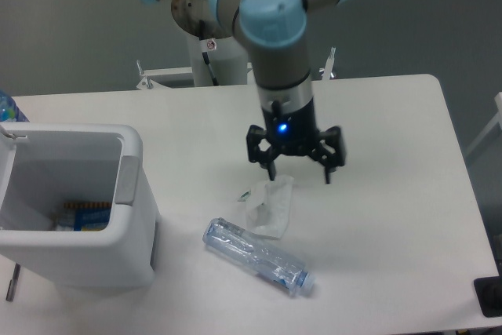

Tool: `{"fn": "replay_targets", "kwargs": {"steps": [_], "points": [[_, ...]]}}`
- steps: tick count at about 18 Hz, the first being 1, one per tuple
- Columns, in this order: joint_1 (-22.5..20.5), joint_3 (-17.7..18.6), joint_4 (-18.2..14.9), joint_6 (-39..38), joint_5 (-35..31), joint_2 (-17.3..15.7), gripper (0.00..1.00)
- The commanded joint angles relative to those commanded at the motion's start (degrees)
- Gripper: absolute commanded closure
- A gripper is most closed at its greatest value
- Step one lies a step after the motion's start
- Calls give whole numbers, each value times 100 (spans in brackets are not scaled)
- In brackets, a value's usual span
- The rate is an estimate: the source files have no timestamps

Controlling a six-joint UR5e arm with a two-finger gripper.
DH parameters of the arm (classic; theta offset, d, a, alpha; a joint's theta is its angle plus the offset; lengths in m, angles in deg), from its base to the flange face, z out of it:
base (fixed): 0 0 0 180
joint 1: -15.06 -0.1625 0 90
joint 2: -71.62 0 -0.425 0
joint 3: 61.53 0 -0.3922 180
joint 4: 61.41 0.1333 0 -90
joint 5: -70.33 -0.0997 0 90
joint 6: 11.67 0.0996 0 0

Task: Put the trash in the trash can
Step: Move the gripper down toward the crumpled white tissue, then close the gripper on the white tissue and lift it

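A crumpled translucent-white wrapper point(267, 207) lies on the white table near its middle. Just in front of it lies a crushed clear bottle point(256, 257) with a bluish label, slanting toward the front right. Both are the trash. The trash can point(132, 217) is a white bin at the left, open at the top, with something lying at its bottom. My gripper point(299, 172) hangs open above the table, high over and slightly right of the wrapper's far end. Its left finger is still high above the wrapper's top edge, and nothing is between the fingers.
A deep-blue bottle point(8, 107) shows at the left edge behind the bin. The arm's base column point(213, 52) stands at the table's far side. A dark object point(489, 296) sits at the front right corner.
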Motion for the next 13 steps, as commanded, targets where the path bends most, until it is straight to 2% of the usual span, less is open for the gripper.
{"fn": "replay_targets", "kwargs": {"steps": [2, 4, 11, 13], "points": [[0, 211, 0, 712, -26, 122, 0], [0, 326, 9, 1092, -26, 281, 0], [158, 432, 70, 620, -61, 755, 0], [167, 388, 70, 470, -26, 765, 0]]}}
